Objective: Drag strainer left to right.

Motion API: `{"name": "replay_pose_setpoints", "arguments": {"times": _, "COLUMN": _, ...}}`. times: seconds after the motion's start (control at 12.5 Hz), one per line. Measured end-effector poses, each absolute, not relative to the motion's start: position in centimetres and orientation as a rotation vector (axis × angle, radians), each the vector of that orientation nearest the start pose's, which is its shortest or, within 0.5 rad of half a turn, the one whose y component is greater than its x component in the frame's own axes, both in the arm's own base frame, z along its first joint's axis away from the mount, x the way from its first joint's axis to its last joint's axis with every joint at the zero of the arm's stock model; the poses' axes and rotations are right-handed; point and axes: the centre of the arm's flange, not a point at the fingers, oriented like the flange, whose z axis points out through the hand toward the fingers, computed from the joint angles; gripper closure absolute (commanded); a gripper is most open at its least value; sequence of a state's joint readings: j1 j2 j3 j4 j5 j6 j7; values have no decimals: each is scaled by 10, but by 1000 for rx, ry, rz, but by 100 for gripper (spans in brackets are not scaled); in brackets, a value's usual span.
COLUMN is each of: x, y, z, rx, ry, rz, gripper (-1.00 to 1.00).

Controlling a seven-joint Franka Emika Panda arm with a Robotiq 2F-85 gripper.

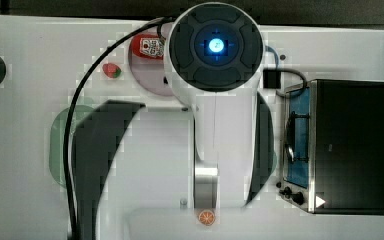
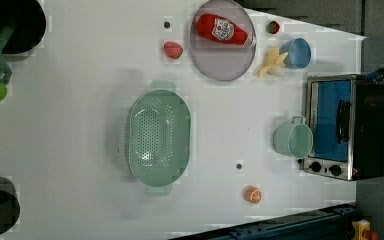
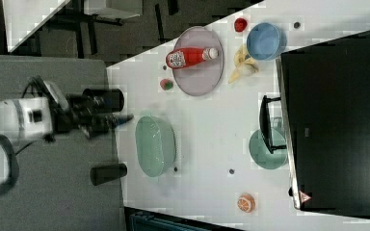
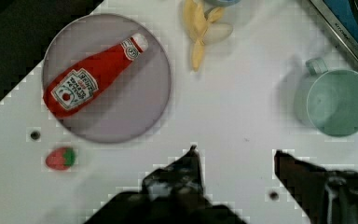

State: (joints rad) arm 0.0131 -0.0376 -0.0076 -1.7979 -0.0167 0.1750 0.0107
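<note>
The strainer (image 2: 158, 136) is a pale mint-green oval colander with a holed base, standing on the white table in the middle of the left view. In the right view the strainer (image 3: 155, 145) sits near the right view's left table edge, and my gripper (image 3: 119, 118) hangs apart from it, up and to the right view's left. In the top view the arm hides most of the strainer (image 1: 59, 145). My gripper (image 4: 235, 156) is open in the wrist view, with bare table between its dark fingers (image 4: 192, 161).
A green mug (image 2: 293, 140) stands by a toaster oven (image 2: 345, 127). A plate (image 2: 215, 62) holds a ketchup bottle (image 2: 224, 30). Near it are a strawberry (image 2: 173, 49), a banana (image 2: 272, 62) and a blue bowl (image 2: 296, 52). An orange (image 2: 252, 194) lies near the table edge.
</note>
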Motion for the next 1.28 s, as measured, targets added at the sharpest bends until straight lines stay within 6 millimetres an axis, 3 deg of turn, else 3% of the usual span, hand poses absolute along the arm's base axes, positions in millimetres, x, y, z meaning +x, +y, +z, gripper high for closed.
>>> {"name": "replay_pose_setpoints", "arguments": {"times": 0.08, "x": 501, "y": 1, "z": 541, "rx": -2928, "ry": 1297, "rz": 208, "gripper": -59}}
{"name": "replay_pose_setpoints", "arguments": {"times": 0.16, "x": 455, "y": 0, "z": 549, "rx": -2918, "ry": 1356, "rz": 277, "gripper": -82}}
{"name": "replay_pose_setpoints", "arguments": {"times": 0.24, "x": 418, "y": 0, "z": 568, "rx": -2900, "ry": 1376, "rz": 240, "gripper": -99}}
{"name": "replay_pose_setpoints", "arguments": {"times": 0.32, "x": 387, "y": 1, "z": 590, "rx": -2881, "ry": 1385, "rz": 182, "gripper": -100}}
{"name": "replay_pose_setpoints", "arguments": {"times": 0.48, "x": 347, "y": 1, "z": 642, "rx": -2834, "ry": 1394, "rz": -37, "gripper": -100}}
{"name": "replay_pose_setpoints", "arguments": {"times": 0.64, "x": 344, "y": 12, "z": 682, "rx": -2770, "ry": 1343, "rz": -245, "gripper": -100}}
{"name": "replay_pose_setpoints", "arguments": {"times": 0.8, "x": 363, "y": 46, "z": 678, "rx": -2815, "ry": 1261, "rz": -323, "gripper": -100}}
{"name": "replay_pose_setpoints", "arguments": {"times": 0.96, "x": 397, "y": 107, "z": 640, "rx": -2941, "ry": 1142, "rz": -296, "gripper": -100}}
{"name": "replay_pose_setpoints", "arguments": {"times": 1.12, "x": 432, "y": 170, "z": 572, "rx": -3026, "ry": 1030, "rz": -170, "gripper": -100}}
{"name": "replay_pose_setpoints", "arguments": {"times": 1.28, "x": 443, "y": 220, "z": 498, "rx": -3041, "ry": 1040, "rz": -78, "gripper": -100}}
